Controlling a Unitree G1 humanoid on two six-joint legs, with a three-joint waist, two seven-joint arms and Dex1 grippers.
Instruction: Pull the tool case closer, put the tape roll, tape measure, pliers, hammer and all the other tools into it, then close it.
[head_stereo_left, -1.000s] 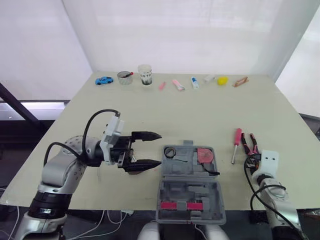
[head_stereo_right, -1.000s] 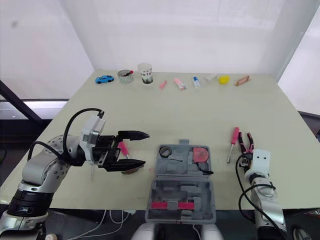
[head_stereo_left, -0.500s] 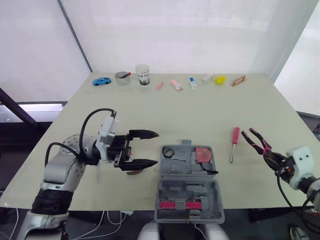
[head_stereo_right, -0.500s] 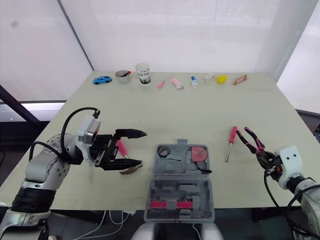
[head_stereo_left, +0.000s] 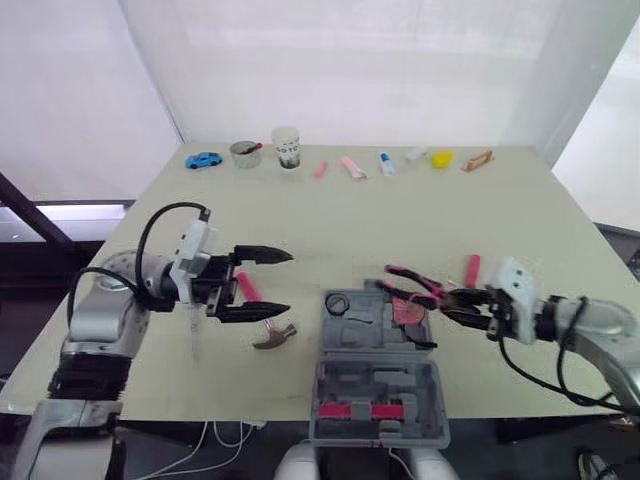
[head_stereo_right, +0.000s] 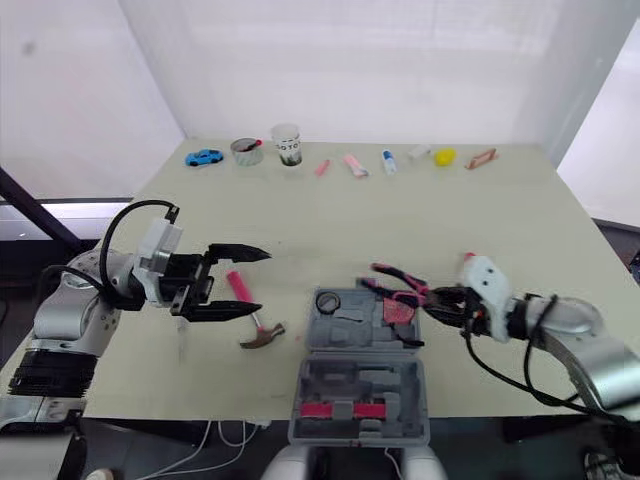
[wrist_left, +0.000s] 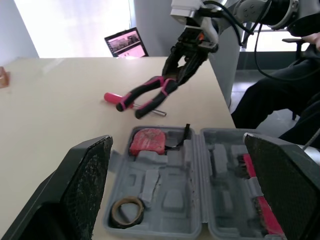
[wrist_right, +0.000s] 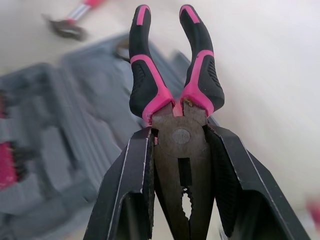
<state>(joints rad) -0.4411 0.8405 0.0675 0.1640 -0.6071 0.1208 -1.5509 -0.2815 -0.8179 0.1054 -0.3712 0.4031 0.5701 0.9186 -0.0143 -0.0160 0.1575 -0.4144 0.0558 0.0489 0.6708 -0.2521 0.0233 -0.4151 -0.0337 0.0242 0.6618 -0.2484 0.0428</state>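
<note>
The grey tool case (head_stereo_left: 375, 382) lies open at the table's near edge, with a tape roll (head_stereo_left: 338, 303) and a red tape measure (head_stereo_left: 406, 310) in its far half. My right gripper (head_stereo_left: 455, 300) is shut on the head of the pink-and-black pliers (head_stereo_left: 412, 287), holding them just above the case's far right corner, handles pointing left. The pink-handled hammer (head_stereo_left: 262, 320) lies on the table left of the case. My left gripper (head_stereo_left: 288, 282) is open over the hammer's handle. A pink screwdriver (head_stereo_left: 472, 268) lies right of the case.
A row of small items lines the far edge: a blue toy car (head_stereo_left: 204, 160), a tin (head_stereo_left: 245, 154), a cup (head_stereo_left: 287, 148), tubes and a yellow piece (head_stereo_left: 442, 159). A seated person's legs (wrist_left: 280, 100) and a laptop (wrist_left: 125, 42) stand beyond the table.
My right gripper has lifted the pliers off the table at the right and swung them left over the case. My left gripper has drawn back leftward, uncovering the hammer.
</note>
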